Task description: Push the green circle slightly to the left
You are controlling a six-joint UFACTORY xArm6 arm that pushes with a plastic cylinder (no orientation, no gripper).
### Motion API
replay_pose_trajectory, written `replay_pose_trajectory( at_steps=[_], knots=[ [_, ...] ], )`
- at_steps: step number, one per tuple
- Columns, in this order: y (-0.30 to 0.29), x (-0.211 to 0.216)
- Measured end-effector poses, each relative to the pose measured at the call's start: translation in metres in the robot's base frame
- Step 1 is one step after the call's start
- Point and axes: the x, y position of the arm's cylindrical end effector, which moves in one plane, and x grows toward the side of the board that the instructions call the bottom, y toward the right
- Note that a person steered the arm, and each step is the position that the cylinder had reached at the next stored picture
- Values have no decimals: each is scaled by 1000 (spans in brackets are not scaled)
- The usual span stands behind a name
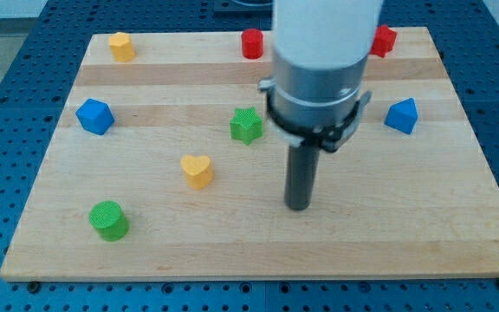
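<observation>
The green circle (pixel 109 219) is a short green cylinder near the board's lower left corner. My tip (pixel 297 206) is the lower end of the dark rod, standing on the wooden board (pixel 388 234) right of the middle. It is far to the right of the green circle, at about the same height in the view, and touches no block. The yellow heart (pixel 197 170) lies between them, a little higher up.
A green star (pixel 246 125) sits left of the rod's upper part. A blue block (pixel 94 115) is at the left, a blue block (pixel 401 115) at the right. A yellow block (pixel 121 46), a red cylinder (pixel 251 43) and a red block (pixel 384 39) line the top edge.
</observation>
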Motion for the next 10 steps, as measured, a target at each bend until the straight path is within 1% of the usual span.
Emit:
replay_pose_trajectory(
  at_steps=[1,2,4,5,9,10],
  knots=[
    [-45,21],
    [-90,28],
    [-180,28],
    [-210,28],
    [-203,14],
    [-203,2]
  ],
)
